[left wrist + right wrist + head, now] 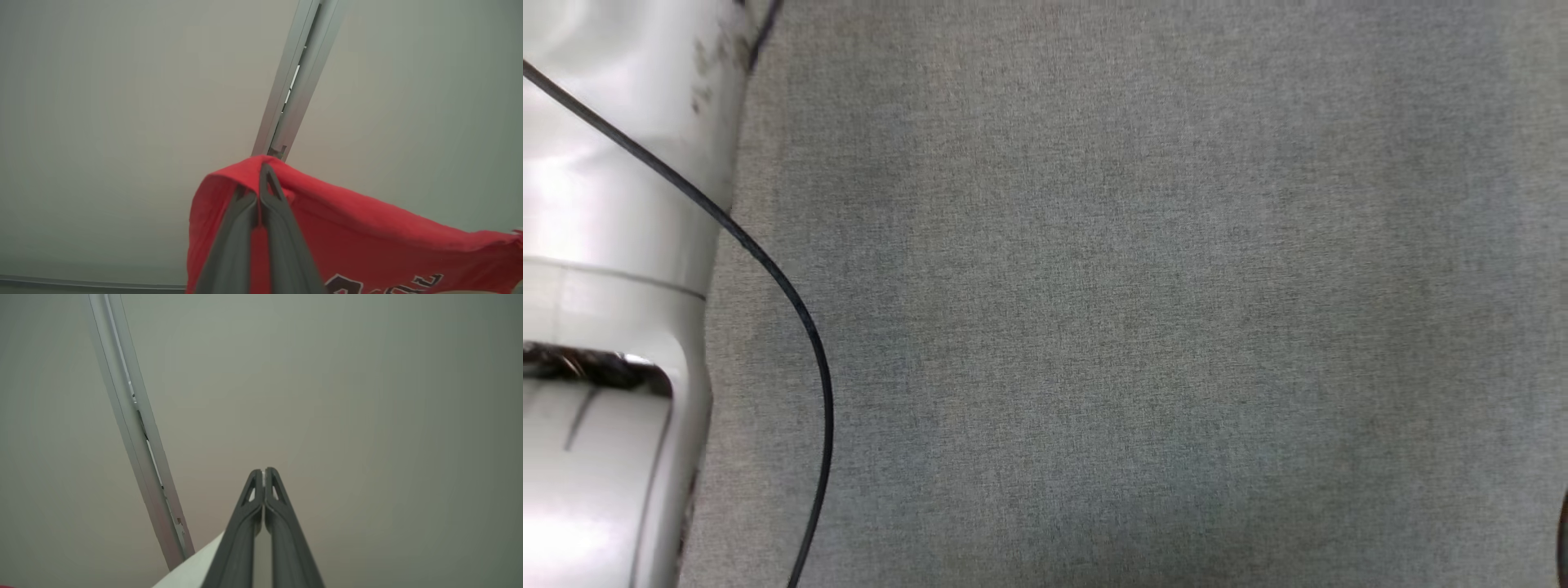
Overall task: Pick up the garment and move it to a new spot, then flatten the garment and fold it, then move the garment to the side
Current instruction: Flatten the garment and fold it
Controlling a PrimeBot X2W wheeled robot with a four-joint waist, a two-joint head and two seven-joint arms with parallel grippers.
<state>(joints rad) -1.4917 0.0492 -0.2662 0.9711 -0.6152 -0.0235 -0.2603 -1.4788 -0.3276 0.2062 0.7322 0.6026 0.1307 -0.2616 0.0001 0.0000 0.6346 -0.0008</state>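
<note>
The garment (367,237) is red cloth with black-and-white lettering near its lower edge. In the left wrist view it hangs in the air, stretching from the centre to the right edge. My left gripper (258,181) is shut on a fold of its top hem, which drapes over the fingertips (267,179). In the right wrist view my right gripper (264,473) is shut and raised before a pale wall, with white cloth between its tips. A red sliver (5,586) shows at that view's bottom left corner.
The head view looks down on a grey woven surface (1135,286). A pale forearm (605,245) and a black cable (792,302) cross its left side. An aluminium rail (294,73) (135,428) runs up the wall. A white wedge (196,563) sits beside the right fingers.
</note>
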